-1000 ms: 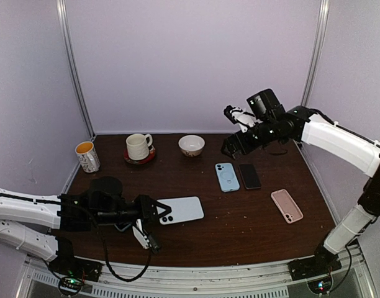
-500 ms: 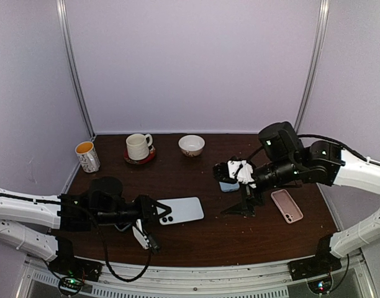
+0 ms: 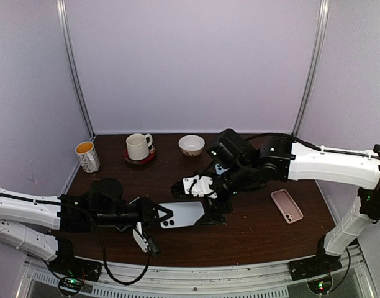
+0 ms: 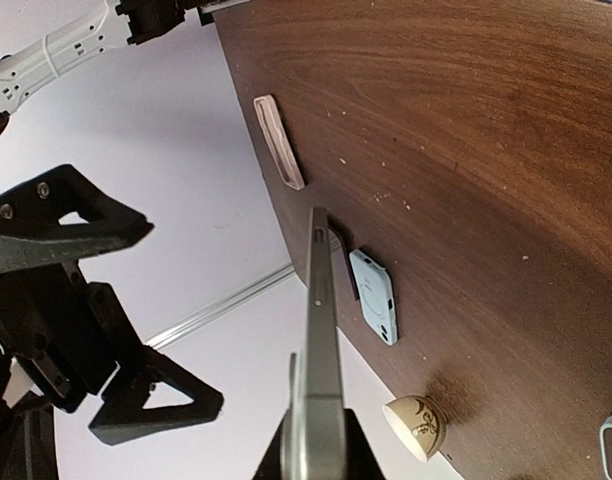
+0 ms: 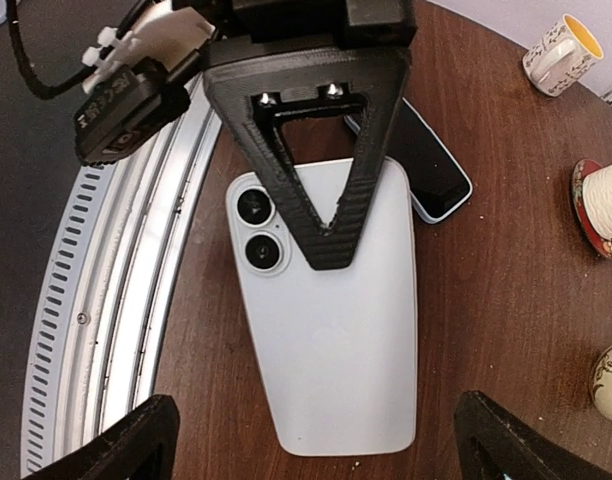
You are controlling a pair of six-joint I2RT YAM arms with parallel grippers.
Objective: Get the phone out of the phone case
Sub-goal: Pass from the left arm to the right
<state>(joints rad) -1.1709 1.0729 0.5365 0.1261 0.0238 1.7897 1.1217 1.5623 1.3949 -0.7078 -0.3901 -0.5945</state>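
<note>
The left gripper (image 3: 158, 215) is clamped shut on the camera end of the white phone case (image 5: 331, 330). The case lies back upward, and the phone (image 5: 254, 208) shows only as two lenses, so I take it to be inside rather than see it. In the top view the case's long axis runs 9 to 3 o'clock, reaching out from the left fingers over the front part of the table (image 3: 252, 236). The right gripper (image 5: 322, 446) hangs over the free end, jaws spread wide and holding nothing. In its own view the case runs 12 to 6, with the fingertips at 7 and 5 — either side of the short end. The right arm is the one placed for that end — closing there would pinch across the width.
</note>
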